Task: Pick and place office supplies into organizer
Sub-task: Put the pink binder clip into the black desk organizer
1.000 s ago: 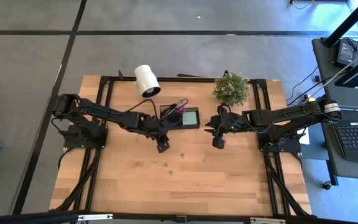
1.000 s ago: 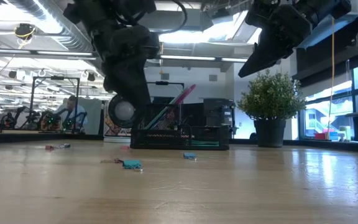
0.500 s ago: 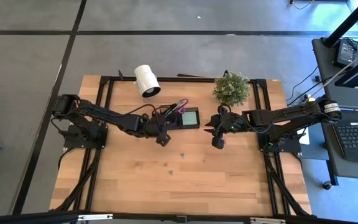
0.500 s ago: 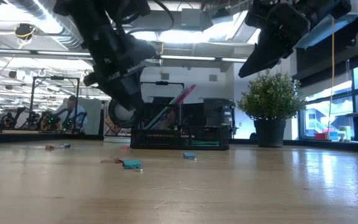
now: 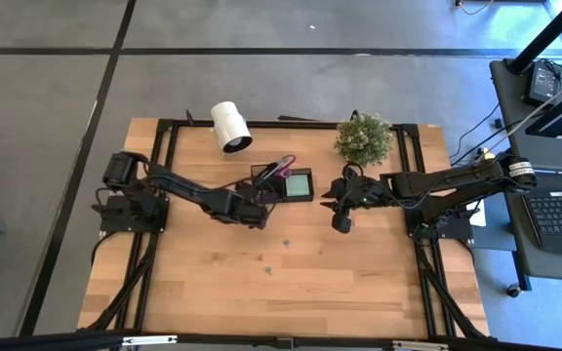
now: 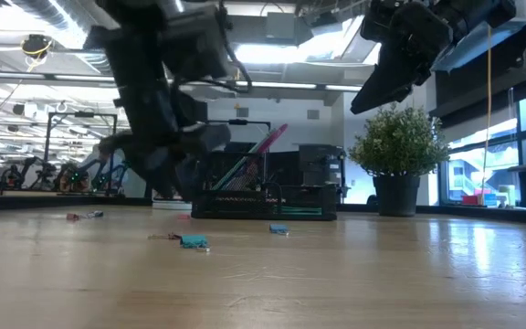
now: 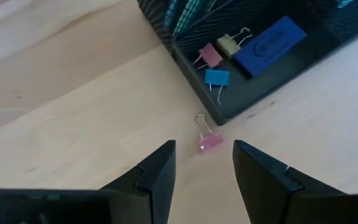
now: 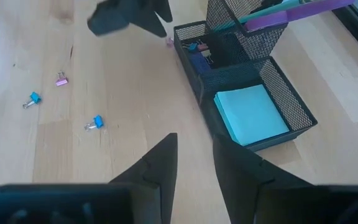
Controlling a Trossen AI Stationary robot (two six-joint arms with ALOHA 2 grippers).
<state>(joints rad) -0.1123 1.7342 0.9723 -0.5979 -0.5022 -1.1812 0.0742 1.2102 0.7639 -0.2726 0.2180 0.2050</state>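
Note:
The black mesh organizer [image 5: 283, 183] stands mid-table and holds purple-handled scissors [image 8: 291, 18] in its tall section and a mint sticky pad [image 8: 250, 115] in a low compartment. Another compartment holds a blue block [image 7: 269, 43] and small binder clips [image 7: 216, 78]. A pink binder clip [image 7: 209, 142] lies on the table just outside the organizer's corner [image 7: 219, 115]. My left gripper [image 7: 204, 163] is open and hovers low with the pink clip just ahead of its fingertips, not touching it. My right gripper [image 8: 194, 155] is open, raised to the organizer's right [image 5: 340, 219].
Loose binder clips lie on the wood nearer the front: two blue [image 8: 94, 123] [image 8: 33, 99] and one pink [image 8: 61, 79]. A white roll [image 5: 230, 127] and a potted plant [image 5: 364, 139] stand at the far edge. The near half of the table [image 5: 281, 292] is bare wood.
My left gripper has moved toward the far edge, up to the organizer's near left corner, and has come down lower, its arm folding from upright to a low slant. My right arm has kept still.

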